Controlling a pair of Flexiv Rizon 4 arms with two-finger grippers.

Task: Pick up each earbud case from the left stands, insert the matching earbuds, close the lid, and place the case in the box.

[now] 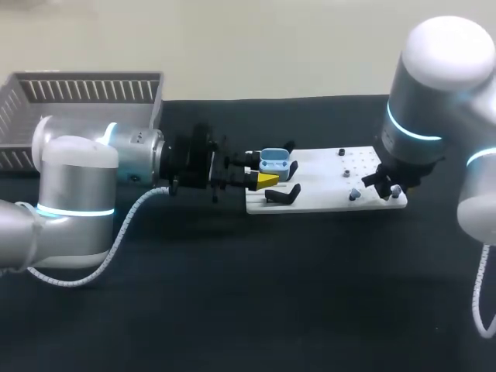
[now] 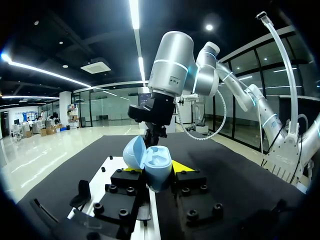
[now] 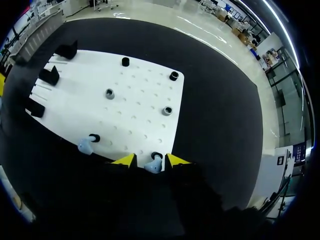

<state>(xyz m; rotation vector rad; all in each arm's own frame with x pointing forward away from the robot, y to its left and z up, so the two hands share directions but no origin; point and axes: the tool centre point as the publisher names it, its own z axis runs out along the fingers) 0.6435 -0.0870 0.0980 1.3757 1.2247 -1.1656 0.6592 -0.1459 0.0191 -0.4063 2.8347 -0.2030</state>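
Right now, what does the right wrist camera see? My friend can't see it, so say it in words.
A pale blue earbud sits between the open yellow tips of the right gripper, at the near edge of a white board. A second earbud lies nearby, and black stands line the board's far end.

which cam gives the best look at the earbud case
Left wrist view: the case sits close in the middle, lid open, held in the left end effector. The head view shows it small, at the left end of the board. The right wrist view does not show it.
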